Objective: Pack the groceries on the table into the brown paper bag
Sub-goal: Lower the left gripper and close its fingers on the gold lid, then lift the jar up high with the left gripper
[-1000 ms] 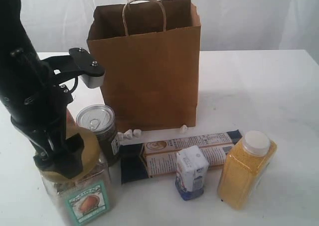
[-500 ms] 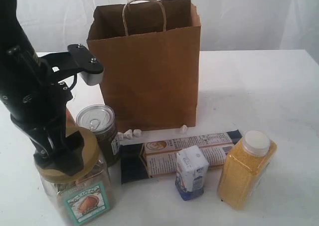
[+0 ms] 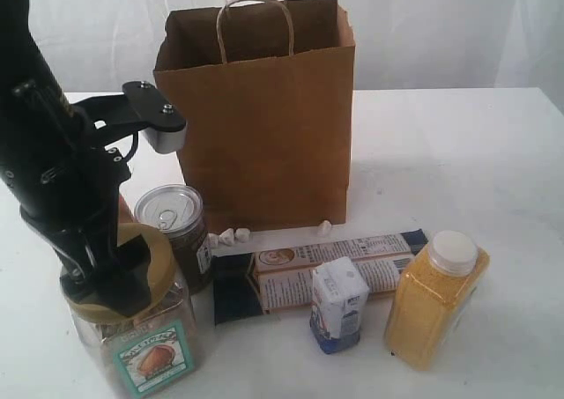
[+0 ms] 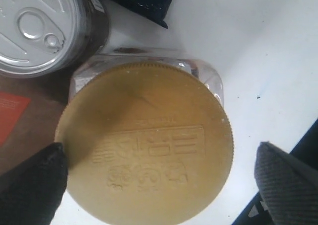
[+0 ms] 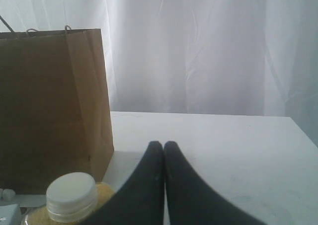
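Grasping of the clear jar with tan lid point(image 3: 145, 328) is getting under way. The left gripper point(image 4: 158, 178) is hovering wide open over the lid, one pad point(image 4: 30, 185) possibly brushing its rim, while the jar is standing on the table point(image 3: 458, 152) beside the dark pull-tab can point(image 3: 172, 227), short of the brown paper bag point(image 3: 264, 117). Next it is probably needing to centre, clamp the lid and lift clear of the bag's rim, while the right gripper point(image 5: 164, 155) is idling, clenched on nothing.

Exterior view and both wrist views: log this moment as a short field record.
Left end effector: open, astride the tan lid of the clear jar
Right end effector: shut, holding nothing
Brown paper bag: upright, behind the groceries
On table: pull-tab can, navy packet, white-blue carton, yellow-grain bottle
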Tool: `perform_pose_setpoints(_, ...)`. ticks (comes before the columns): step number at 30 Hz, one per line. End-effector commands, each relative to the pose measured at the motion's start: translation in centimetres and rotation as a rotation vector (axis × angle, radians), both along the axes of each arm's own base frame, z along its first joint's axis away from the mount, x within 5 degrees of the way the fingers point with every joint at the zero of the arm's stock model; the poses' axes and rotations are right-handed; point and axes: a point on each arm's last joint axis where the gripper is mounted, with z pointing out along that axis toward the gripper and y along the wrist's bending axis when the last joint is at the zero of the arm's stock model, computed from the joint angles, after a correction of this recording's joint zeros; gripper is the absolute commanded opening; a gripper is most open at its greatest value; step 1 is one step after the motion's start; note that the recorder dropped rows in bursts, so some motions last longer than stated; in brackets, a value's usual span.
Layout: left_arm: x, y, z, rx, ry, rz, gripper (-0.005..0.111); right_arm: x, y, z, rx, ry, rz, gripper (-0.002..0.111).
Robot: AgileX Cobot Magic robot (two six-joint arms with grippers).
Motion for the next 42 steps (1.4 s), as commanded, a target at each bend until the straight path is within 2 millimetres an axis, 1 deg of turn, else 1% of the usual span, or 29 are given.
perform_pose_setpoints(1,-0.3,0.1,-0.1,0.007,0.012,-0.013,0.105,0.0,-0.1,-0.1,-0.006,-0.008,-0.01,0.0)
perform_pose_setpoints(7,-0.2,0.5,-0.1,0.049,0.006,-0.023,0.105,0.0,-0.1,-0.1,-0.006,-0.008,-0.01,0.0)
perform_pose_setpoints(16,-0.1,0.3,-0.1,0.025,-0.015,-0.038,0.105,0.0,-0.1,-0.1,-0.006,-0.008,-0.01,0.0)
perform_pose_setpoints(20,0.0,0.2,-0.3,0.03,-0.003,-0.038,0.105,0.0,-0.1,-0.1,-0.006,-0.008,-0.01,0.0)
perform_pose_setpoints(26,0.4,-0.4,-1.3,0.045,0.041,-0.036,0.105,0.0,-0.1,-0.1,-0.006,-0.008,-0.01,0.0)
perform_pose_setpoints(33,0.0,-0.2,-1.4,0.066,0.096,-0.04,0.105,0.0,-0.1,-0.1,-0.006,-0.008,-0.01,0.0)
perform_pose_setpoints(42,0.1,-0.3,-1.5,0.052,0.084,-0.037,0.105,0.0,-0.1,-0.1,-0.006,-0.008,-0.01,0.0)
